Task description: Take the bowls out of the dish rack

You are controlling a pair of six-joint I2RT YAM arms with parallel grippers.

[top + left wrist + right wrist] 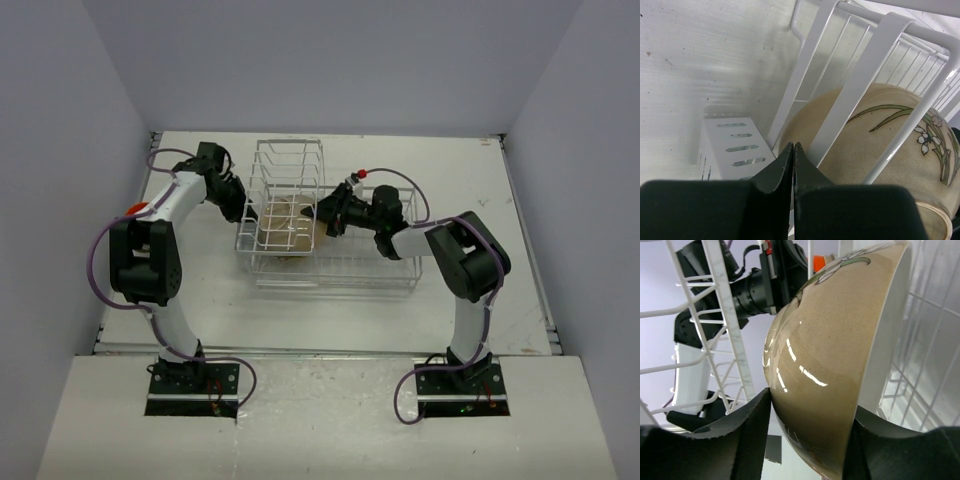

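Unloading is under way at the dish rack (290, 160): the large tan bowl (830, 365), still inside the wires, has its wall between the still-closing fingers of the right gripper (810, 405). The left gripper (793, 150) is held shut and empty just outside the rack. No other bowl is made out inside, so this lift seems to be the last.

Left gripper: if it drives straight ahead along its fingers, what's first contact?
Most likely a white bar of the dish rack, just past the shut left gripper tips. The tan bowl sits right behind it. Depth is hard to judge.
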